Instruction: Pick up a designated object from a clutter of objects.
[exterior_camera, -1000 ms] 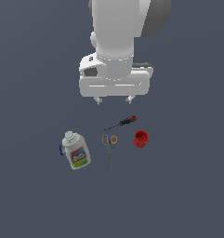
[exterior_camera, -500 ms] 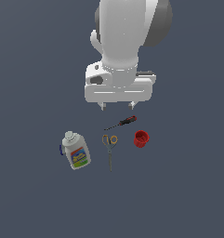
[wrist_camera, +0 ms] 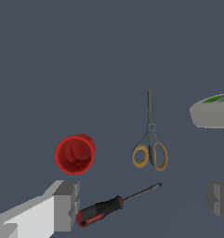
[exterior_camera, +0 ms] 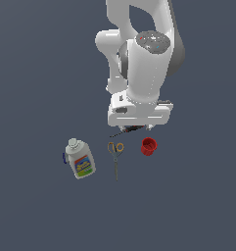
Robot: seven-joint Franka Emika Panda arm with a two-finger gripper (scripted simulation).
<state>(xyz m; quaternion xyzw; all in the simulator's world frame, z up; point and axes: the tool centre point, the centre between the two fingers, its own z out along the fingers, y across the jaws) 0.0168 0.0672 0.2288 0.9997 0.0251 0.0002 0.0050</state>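
Observation:
The small red cup stands upright on the grey floor, at the exterior view's right end of the clutter; the wrist view looks into its round opening. My gripper hangs above the red-and-black-handled screwdriver, just behind the cup and apart from it. In the wrist view the gripper is open and empty, with its fingers on either side of the screwdriver. The orange-handled scissors lie in the middle and also show in the wrist view.
A white bottle with a colourful label stands at the exterior view's left end of the row; only its edge shows in the wrist view. The floor is plain dark grey all around.
The arm has moved toward the exterior view's right and down toward the objects, and now covers part of the screwdriver. The objects have not moved.

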